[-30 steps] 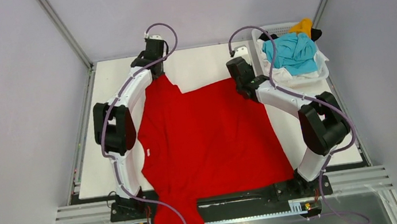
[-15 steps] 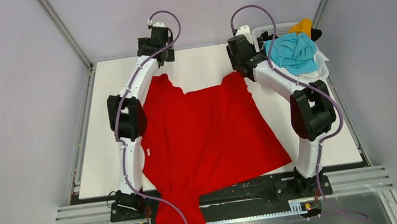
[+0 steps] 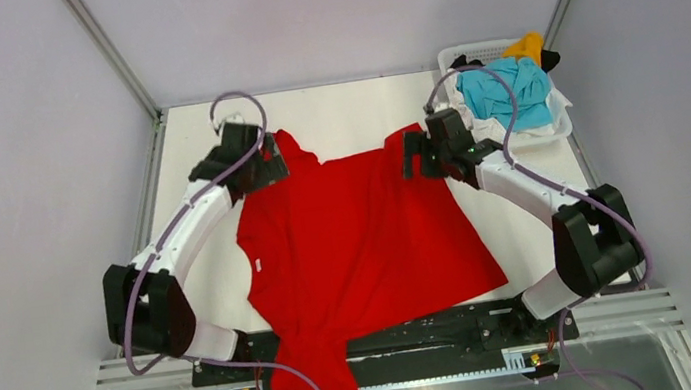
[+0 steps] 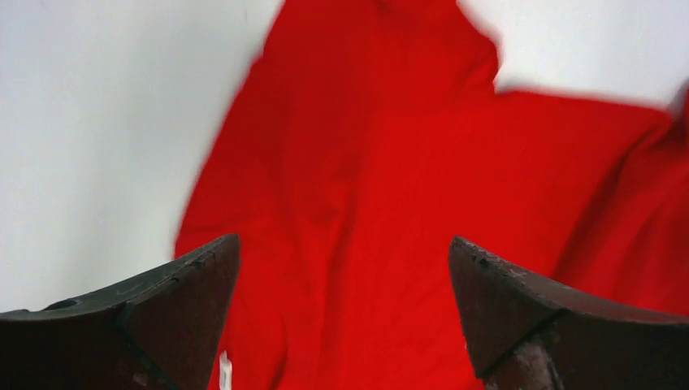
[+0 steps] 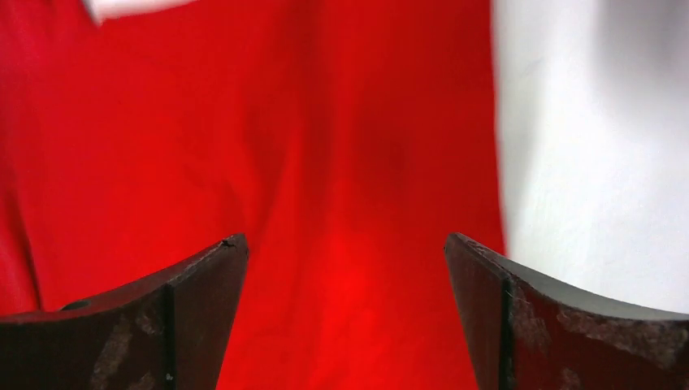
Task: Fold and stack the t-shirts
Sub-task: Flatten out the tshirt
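A large bright red t-shirt [image 3: 358, 244] lies spread on the white table [image 3: 342, 120], its near end hanging over the front edge. My left gripper [image 3: 268, 173] hovers open over the shirt's far left corner; in the left wrist view its gripper [image 4: 344, 264] has only red cloth [image 4: 390, 179] beneath the gap. My right gripper [image 3: 411, 163] stands open over the far right corner; its wrist view shows the gripper [image 5: 345, 248] above red cloth [image 5: 244, 138] near the shirt's edge. Neither holds anything. More t-shirts, turquoise [image 3: 510, 93], yellow-orange [image 3: 530, 45], black and white, are piled in the basket.
A white plastic basket [image 3: 464, 53] sits at the table's back right corner, just behind the right arm. Grey walls and metal frame posts enclose the table on three sides. Bare white tabletop [image 3: 201, 275] shows to the left and right of the red shirt.
Both grippers went from shut on the shirt's far corners to open and let the cloth go. Both arms then drew back from the far edge, and the shirt's far edge settled flat.
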